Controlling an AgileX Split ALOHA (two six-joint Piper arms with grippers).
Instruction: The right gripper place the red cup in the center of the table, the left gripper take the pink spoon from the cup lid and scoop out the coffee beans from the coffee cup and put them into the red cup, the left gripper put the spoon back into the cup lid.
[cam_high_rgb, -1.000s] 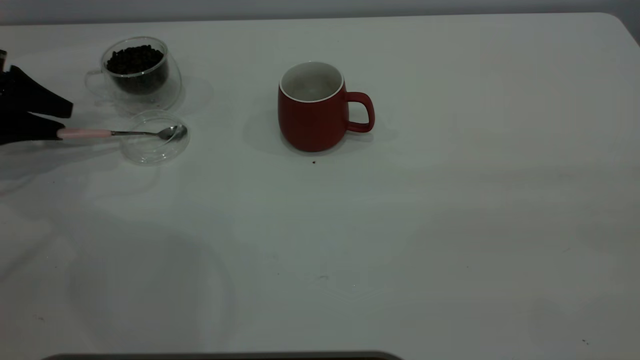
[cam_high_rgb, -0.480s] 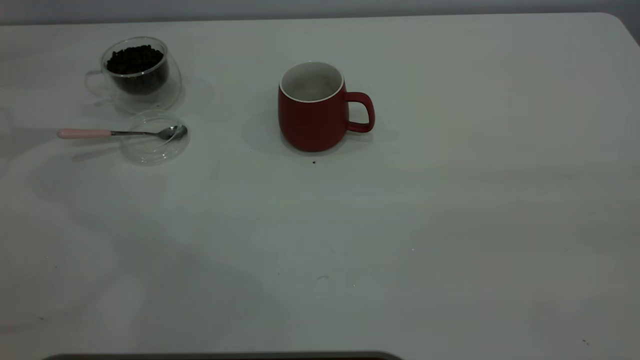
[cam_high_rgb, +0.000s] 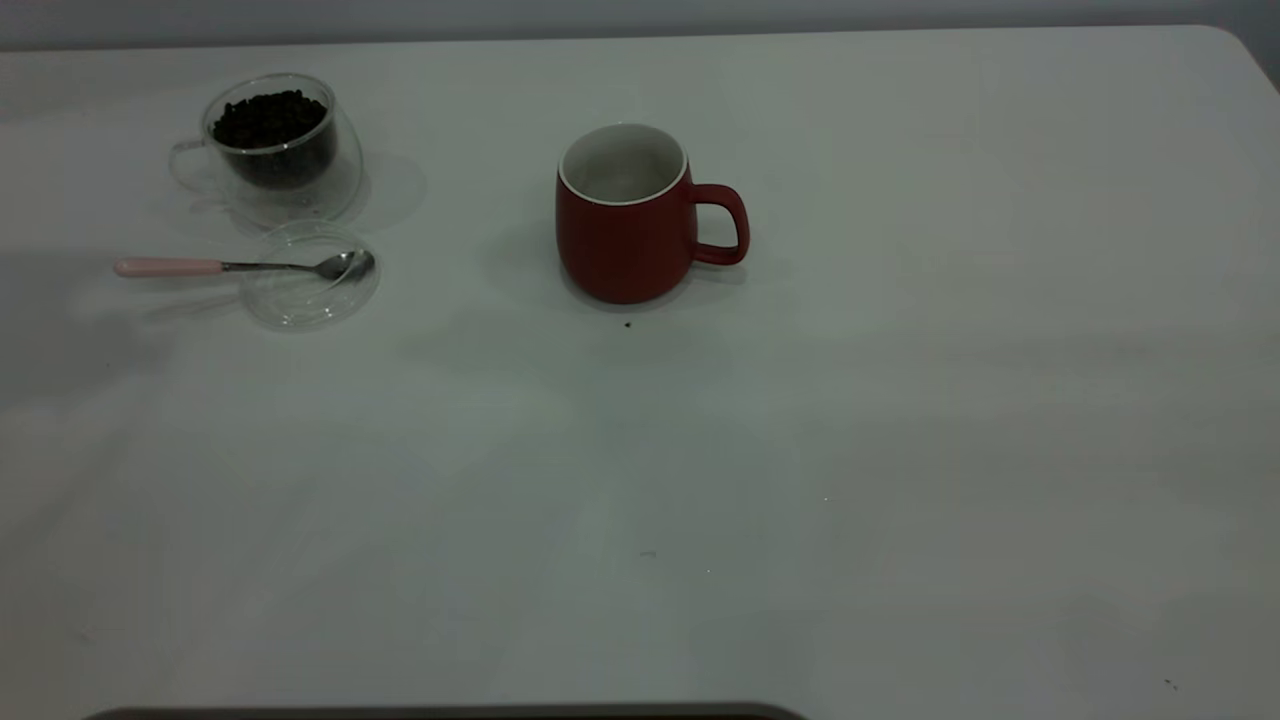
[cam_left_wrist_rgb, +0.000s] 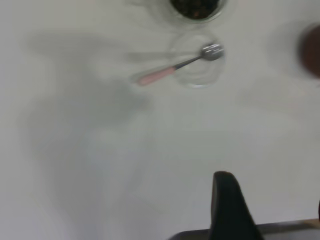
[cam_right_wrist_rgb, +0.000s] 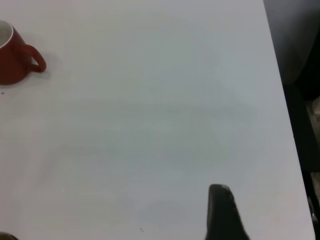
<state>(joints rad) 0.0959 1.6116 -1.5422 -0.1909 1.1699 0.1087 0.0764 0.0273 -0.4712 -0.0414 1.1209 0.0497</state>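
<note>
White bench (cam_high_rgb: 900, 400) under a grey wall, dotted with tiny dark specks.
Red cup (cam_high_rgb: 627, 215) stands upright mid-bench; coffee cup (cam_high_rgb: 275, 145) of coffee beans (cam_high_rgb: 268, 118) sits far left, pink spoon (cam_high_rgb: 235, 266) beside it, bowl resting on cup lid (cam_high_rgb: 310, 275). Neither gripper's fingers show clearly enough to tell their opening; both hold nothing visible.

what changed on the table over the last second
The left gripper, a second ago at the pink spoon's handle end at the exterior view's left edge, has pulled back out of that view, leaving the spoon behind. The spoon, with its bowl on the cup lid, the coffee cup with coffee beans and the red cup have not moved.
</note>
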